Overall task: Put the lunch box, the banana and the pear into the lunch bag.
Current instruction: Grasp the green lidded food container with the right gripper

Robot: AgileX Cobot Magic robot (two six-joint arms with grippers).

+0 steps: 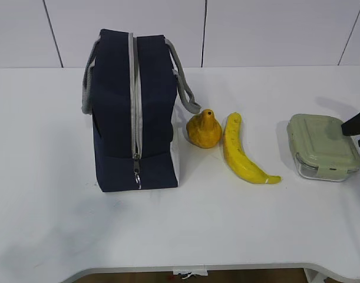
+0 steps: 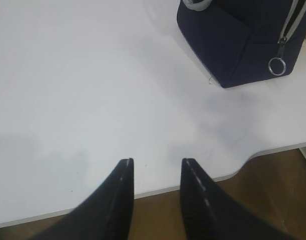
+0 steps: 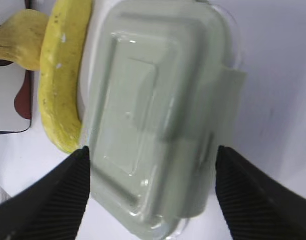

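Right wrist view: we saw the sage-lidded lunch box (image 3: 158, 115) between the right tool's (image 3: 151, 187) wide-spread fingers, its corner cropped; the left tool (image 2: 157, 192) gaped narrowly, empty.

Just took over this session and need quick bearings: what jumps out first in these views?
The navy lunch bag stands on the left of the table, its grey zipper closed. To its right lie the pear, the banana and the sage-lidded lunch box in a row. The right gripper is open, its fingers either side of the lunch box, while the left gripper is open over bare table.
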